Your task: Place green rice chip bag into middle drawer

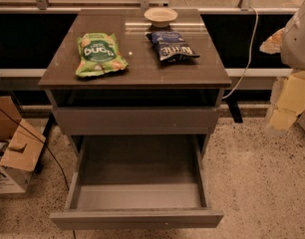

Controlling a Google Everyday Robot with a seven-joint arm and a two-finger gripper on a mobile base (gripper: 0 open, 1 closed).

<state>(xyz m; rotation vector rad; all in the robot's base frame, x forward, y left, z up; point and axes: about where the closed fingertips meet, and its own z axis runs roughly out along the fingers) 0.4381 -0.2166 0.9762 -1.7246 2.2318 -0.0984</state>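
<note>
The green rice chip bag (99,54) lies flat on the left part of the grey cabinet's top (137,71). The middle drawer (137,183) is pulled fully open below a flat grey drawer front (135,121), and its plain grey tray holds nothing. My gripper (286,106) shows as a pale blurred shape at the right edge of the view, beside the cabinet and higher than its top. It is well to the right of the bag and holds nothing that I can see. The arm's white housing (298,34) is above it.
A dark blue chip bag (171,46) lies on the right part of the cabinet top. A pale bowl (161,16) stands at the back edge. Cardboard boxes (10,148) sit on the floor to the left. A white cable (249,59) hangs behind the cabinet on the right.
</note>
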